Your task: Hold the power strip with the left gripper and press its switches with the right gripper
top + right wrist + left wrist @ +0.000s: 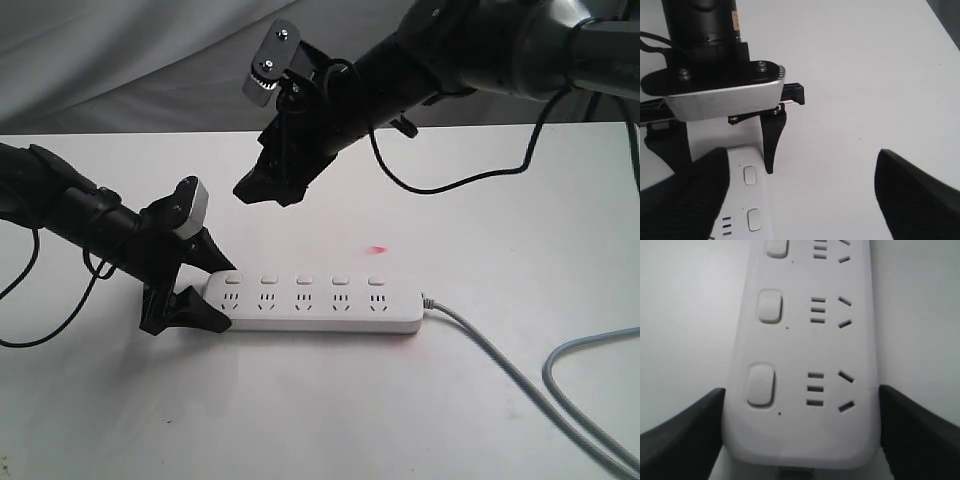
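The white power strip (318,305) lies flat on the white table, with its row of switches (304,281) along the far side above the sockets. My left gripper (228,296) is shut on the strip's left end, one finger on each long edge. In the left wrist view the black fingers (685,435) press both sides of the power strip (805,340), and three switches (761,385) show. My right gripper (265,197) hangs open in the air above and behind that end. In the right wrist view the right gripper (799,152) stands wide apart, with two switches (749,175) below.
The strip's grey cable (500,360) runs off its right end toward the front right and loops back along the table's right edge. A small red light spot (377,249) sits on the table behind the strip. Grey cloth hangs behind the table.
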Controlling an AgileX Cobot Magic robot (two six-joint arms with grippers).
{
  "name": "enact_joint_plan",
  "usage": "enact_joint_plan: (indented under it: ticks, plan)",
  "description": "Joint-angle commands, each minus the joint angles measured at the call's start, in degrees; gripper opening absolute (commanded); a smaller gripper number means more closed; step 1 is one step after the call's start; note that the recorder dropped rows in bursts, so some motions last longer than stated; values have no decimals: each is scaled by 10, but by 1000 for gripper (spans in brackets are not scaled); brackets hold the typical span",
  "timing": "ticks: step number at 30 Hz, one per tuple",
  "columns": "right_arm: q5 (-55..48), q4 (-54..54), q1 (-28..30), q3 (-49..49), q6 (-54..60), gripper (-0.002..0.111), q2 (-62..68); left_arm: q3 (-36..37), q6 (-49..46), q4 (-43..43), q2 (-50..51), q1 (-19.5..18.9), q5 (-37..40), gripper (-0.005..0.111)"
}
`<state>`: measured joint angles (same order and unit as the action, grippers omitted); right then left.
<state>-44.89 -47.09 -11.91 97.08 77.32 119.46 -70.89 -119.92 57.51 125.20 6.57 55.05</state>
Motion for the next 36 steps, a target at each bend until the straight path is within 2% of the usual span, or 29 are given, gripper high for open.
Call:
enact_joint_plan:
  ticks: [1, 19, 36]
  plan:
    - [18, 10, -8, 4, 8, 73, 28, 2, -1, 1, 1, 3, -12, 39]
    - [99, 11, -47, 4, 49, 73, 90, 2, -1, 1, 1, 3, -12, 39]
    - [116, -1, -61, 4, 51, 73, 120, 2, -1, 1, 1, 3, -12, 39]
